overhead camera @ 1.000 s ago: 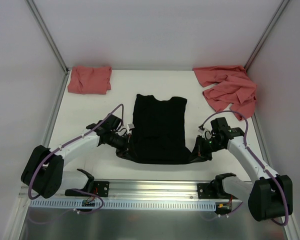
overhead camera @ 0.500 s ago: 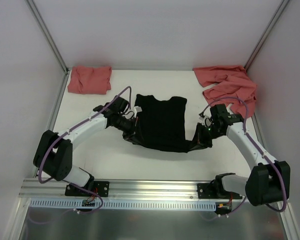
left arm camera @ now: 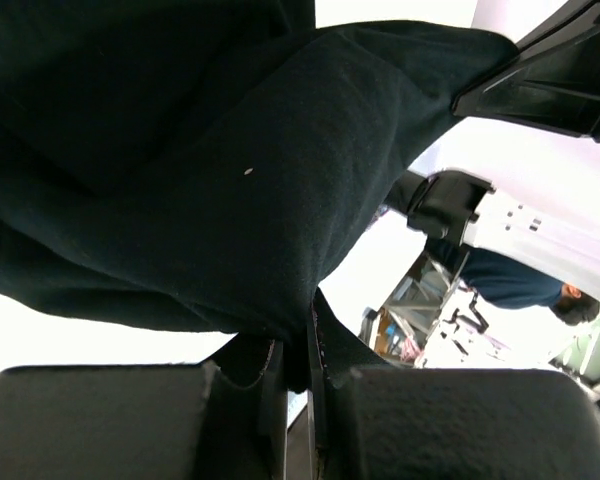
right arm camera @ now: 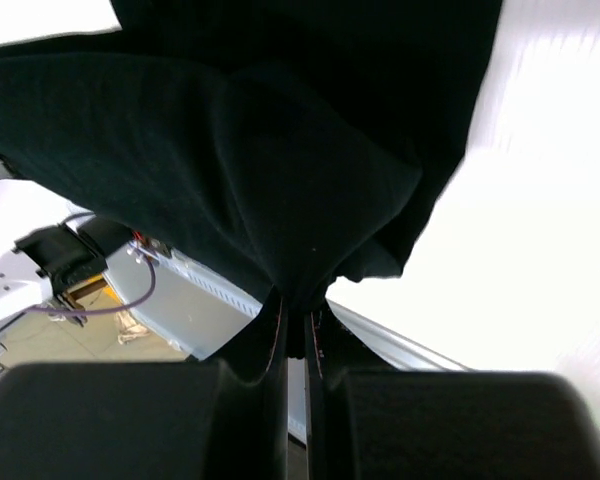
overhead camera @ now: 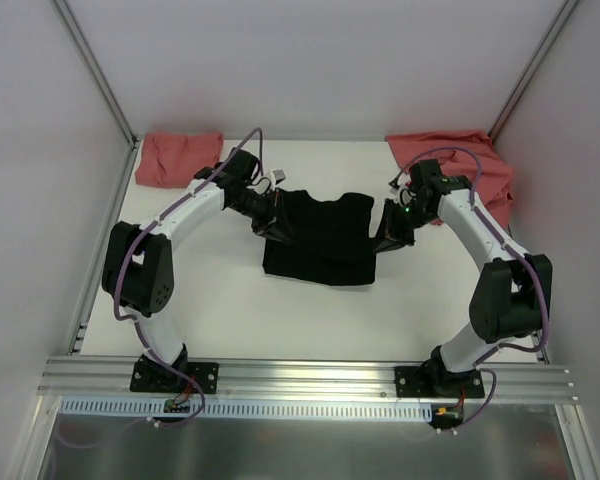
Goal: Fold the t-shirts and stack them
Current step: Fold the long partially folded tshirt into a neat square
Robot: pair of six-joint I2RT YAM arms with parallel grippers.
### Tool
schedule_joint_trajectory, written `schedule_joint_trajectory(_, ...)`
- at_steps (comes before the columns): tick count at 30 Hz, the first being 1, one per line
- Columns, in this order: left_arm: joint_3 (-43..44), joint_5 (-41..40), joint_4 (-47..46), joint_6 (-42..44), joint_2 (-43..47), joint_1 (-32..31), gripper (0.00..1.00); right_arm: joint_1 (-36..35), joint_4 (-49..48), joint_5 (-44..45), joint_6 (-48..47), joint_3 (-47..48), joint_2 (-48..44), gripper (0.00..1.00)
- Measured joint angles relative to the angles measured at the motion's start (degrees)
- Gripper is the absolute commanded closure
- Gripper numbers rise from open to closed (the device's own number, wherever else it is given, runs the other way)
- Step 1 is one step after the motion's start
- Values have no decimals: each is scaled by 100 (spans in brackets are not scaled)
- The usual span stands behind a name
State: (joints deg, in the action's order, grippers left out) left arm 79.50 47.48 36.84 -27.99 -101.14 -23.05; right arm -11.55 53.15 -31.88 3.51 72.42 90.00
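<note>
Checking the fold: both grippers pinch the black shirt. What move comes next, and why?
Probably carry both on toward the far end and well down to lay the held edge flat before opening: left gripper and right gripper each pinch a corner of the black t-shirt, which lies doubled over near its far end.

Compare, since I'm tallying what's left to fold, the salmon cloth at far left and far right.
The left salmon shirt is folded flat; the right salmon heap is crumpled. The left salmon shirt is a compact rectangle; the right salmon heap sprawls wider, partly hidden by the right arm. Both are salmon-red, by the back wall.
</note>
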Motion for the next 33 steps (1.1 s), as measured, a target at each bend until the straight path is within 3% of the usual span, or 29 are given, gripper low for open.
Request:
schedule_joint_trajectory(14, 756, 120, 162, 85, -625, 675, 100, 0, 116, 20, -4, 1790, 1266, 100)
schedule_joint_trajectory(24, 2210, 275, 223, 22, -1794, 892, 100, 98, 216, 107, 33, 3362, 2415, 100)
schedule_joint_trajectory(25, 2356, 310, 214, 11, -1956, 901, 96, 114, 223, 111, 35, 3449, 2520, 100)
schedule_joint_trajectory(26, 2481, 345, 203, 4, -2118, 927, 82, 127, 216, 114, 35, 3512, 2616, 100)
schedule_joint_trajectory(27, 2612, 387, 210, -17, -2284, 927, 37, 140, 210, 116, 42, 3560, 2719, 100)
schedule_joint_trajectory(28, 2697, 426, 184, -35, -2437, 927, 2, 151, 197, 125, 46, 3574, 2798, 91)
schedule_joint_trajectory(31, 2824, 487, 61, -195, -2822, 929, 1, 177, 155, 214, 72, 3591, 3069, 37)
schedule_joint_trajectory(32, 2824, 455, 11, -238, -2905, 929, 1, 184, 116, 269, 79, 3593, 3150, 6)
schedule_joint_trajectory(33, 2822, 391, -70, -278, -2959, 929, 1, 195, 66, 319, 103, 3598, 3230, 0)
